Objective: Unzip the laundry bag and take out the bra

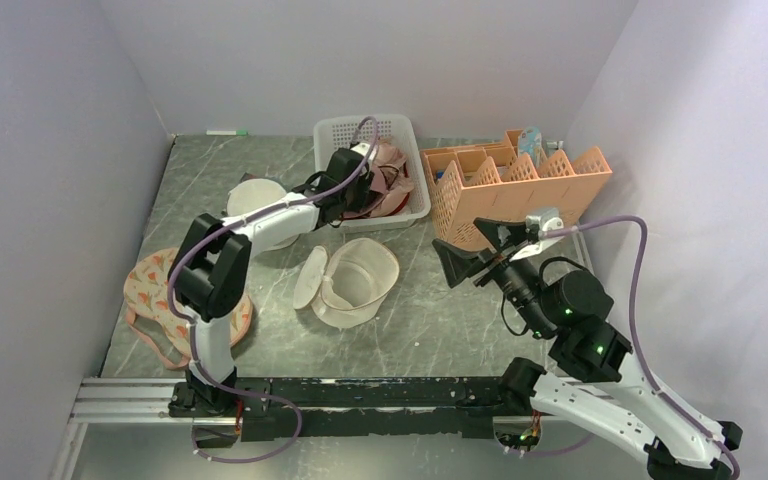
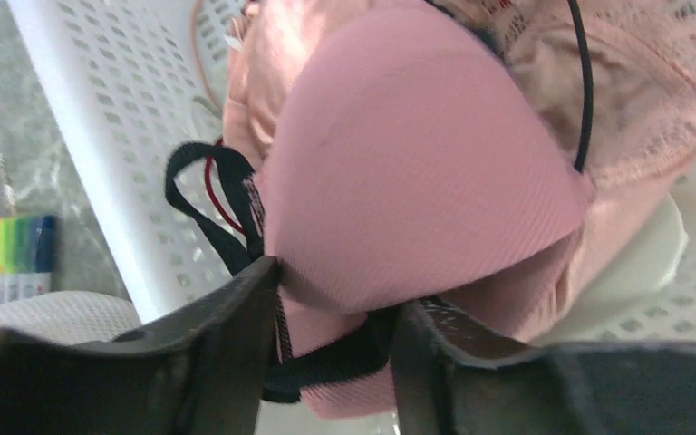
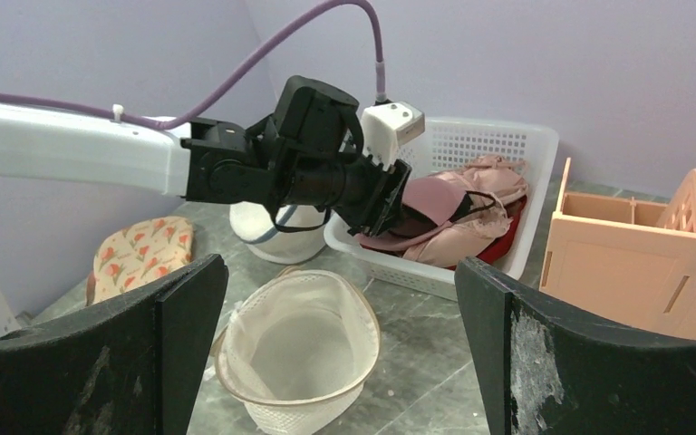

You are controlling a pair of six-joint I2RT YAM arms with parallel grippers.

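Left wrist view tells most of it: the left claw (image 2: 335, 299) is opening to let go of the pink bra (image 2: 417, 172), with the cup edge and a black strap still between its fingers; looks like a real release to me. The bra lies just ahead of that claw, in the white basket (image 2: 100, 118) with other pink stuff piled underneath. The laundry bag (image 1: 358, 280) sits back behind the claw, toward its own arm base, zip undone and lid flopped open, nothing inside that I can see; so unzipping and pulling out look done, and I'd guess only letting go is left. The right claw (image 3: 337, 281) is spread wide and holding nothing, with the open bag just below and ahead of it. Room-wise, the basket wall is close under the left claw and the peach rack (image 1: 515, 185) is off to its right; bare table lies between the two claws.
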